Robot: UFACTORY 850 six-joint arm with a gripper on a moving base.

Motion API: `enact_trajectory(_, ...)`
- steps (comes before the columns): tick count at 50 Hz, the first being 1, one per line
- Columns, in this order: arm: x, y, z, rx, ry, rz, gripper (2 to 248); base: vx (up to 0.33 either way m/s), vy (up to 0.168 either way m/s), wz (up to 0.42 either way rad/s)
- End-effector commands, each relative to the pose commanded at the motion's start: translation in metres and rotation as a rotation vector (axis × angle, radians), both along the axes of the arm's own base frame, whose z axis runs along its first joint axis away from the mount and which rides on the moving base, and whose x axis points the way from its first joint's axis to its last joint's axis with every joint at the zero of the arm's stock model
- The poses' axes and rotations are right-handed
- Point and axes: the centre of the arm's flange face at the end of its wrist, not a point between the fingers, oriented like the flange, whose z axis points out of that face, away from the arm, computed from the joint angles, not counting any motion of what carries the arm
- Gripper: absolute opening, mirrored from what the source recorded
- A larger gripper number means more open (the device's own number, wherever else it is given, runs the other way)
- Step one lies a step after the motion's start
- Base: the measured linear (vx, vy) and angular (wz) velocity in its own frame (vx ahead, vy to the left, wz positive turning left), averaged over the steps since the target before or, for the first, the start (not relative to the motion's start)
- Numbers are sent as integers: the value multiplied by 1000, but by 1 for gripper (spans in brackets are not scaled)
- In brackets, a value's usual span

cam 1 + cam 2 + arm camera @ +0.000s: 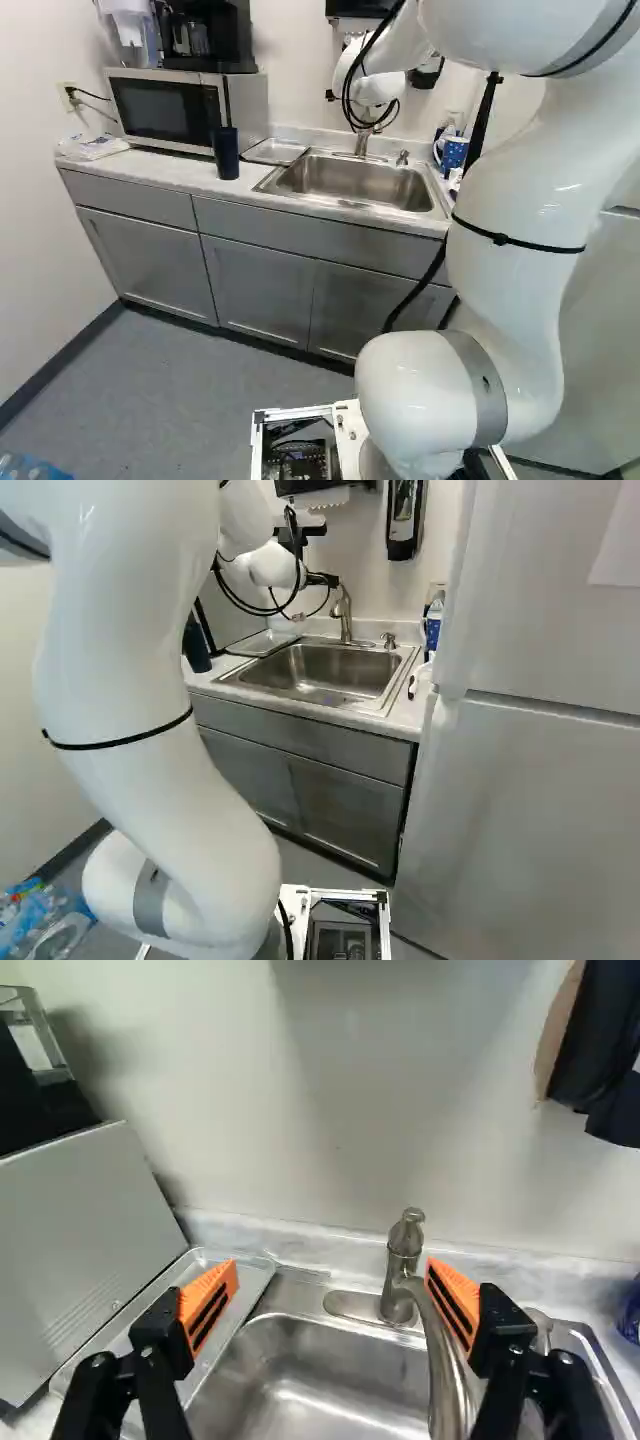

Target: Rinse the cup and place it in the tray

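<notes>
while the dark cup [226, 153] stands outside the tray [252, 1285], rinsing and placing both seem left; the tool [332, 1264] gapes wide.

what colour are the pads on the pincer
The pads are orange with black stripes, clearest in the wrist view.

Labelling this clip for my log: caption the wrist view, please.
Open gripper facing the sink and faucet, with the tray lying alongside.

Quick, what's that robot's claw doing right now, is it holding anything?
The gripper is open, its two fingers wide apart, holding nothing.
</notes>
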Motion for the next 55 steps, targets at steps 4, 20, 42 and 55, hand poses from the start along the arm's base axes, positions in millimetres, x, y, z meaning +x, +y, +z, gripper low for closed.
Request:
enact_trajectory(4, 7, -4, -2, 1, 11, -5, 247, 0, 0, 0)
enact_trajectory(20, 36, -17, -8, 5, 48, -20, 247, 0, 0, 0)
enact_trajectory(42, 77, -19, -16, 7, 64, -17, 247, 0, 0, 0)
enact_trajectory(55, 94, -19, -19, 6, 53, -15, 247, 0, 0, 0)
